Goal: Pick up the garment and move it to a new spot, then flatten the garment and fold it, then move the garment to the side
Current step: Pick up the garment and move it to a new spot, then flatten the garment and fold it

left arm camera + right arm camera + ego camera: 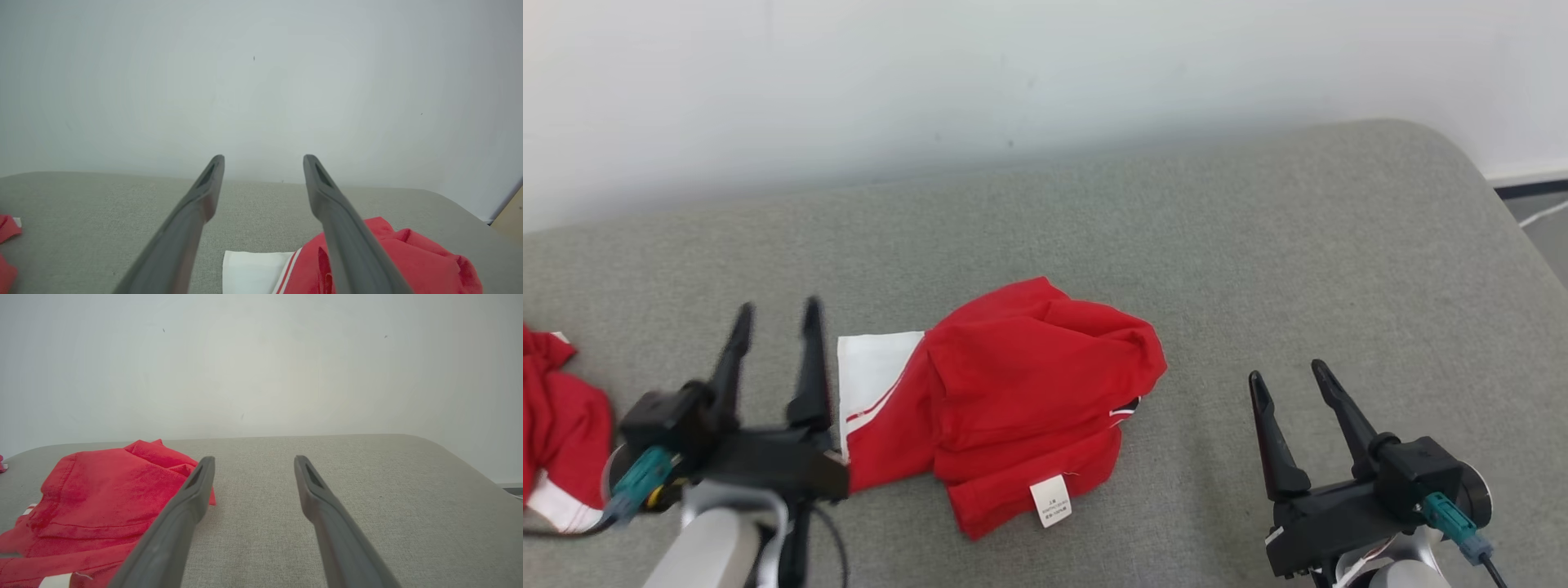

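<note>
A pale wall [1013, 73] rises behind a wide grey padded surface [1258, 245] that spans the head view. The red garment [1013, 367] lies crumpled near the middle of that surface, between the two arms, with a white panel [874, 359] spread flat at its left end. A second red cloth [564, 416] lies bunched at the surface's far left edge. The left gripper [778, 310] hovers just beside the white panel, its fingers spread apart and holding nothing. The right gripper [1286, 371] sits well to the garment's right, fingers likewise parted and empty. A small white label [1050, 500] shows on the garment's near hem.
</note>
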{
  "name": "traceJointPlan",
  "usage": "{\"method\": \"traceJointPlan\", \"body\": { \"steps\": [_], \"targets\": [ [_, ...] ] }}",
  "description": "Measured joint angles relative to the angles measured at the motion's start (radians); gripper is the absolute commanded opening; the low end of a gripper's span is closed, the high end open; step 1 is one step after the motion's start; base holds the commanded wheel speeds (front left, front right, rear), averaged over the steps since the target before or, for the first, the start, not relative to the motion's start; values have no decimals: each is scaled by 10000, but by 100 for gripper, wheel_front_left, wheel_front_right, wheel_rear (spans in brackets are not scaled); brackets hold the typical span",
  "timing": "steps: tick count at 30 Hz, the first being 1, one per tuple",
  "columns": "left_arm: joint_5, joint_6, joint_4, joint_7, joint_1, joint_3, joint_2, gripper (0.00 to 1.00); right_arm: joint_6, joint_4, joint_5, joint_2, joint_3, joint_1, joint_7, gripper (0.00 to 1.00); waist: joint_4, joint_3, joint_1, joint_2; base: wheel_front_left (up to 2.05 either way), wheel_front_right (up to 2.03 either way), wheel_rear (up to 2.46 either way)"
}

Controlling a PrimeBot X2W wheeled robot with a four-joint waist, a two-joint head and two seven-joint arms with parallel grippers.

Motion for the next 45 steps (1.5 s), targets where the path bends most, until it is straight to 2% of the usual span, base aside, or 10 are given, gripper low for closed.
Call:
{"method": "traceJointPlan", "body": {
  "steps": [7,13,19,39,45],
  "targets": [
    [794,378,-1281,-27,1866,1106,510,100,0,-219,10,-82,146,321,242,100,298,-504,0,0,0,0,0],
    [1448,405,-1923,-27,3186,1216,571,100,0,-387,15,-81,109,660,449,100,474,-888,-1,0,0,0,0],
    [1898,366,-1896,-27,3945,1039,541,100,0,-474,50,2,-159,1114,614,100,599,-1155,-1,0,0,0,0],
    [2011,380,-1563,102,4203,849,640,100,0,-769,-6,173,-247,1601,798,100,600,-1256,1,0,0,0,0],
    [1994,376,-1476,119,4172,732,598,100,0,-742,-21,107,52,1578,842,100,755,-1293,1,0,0,0,0]
  ]
}}
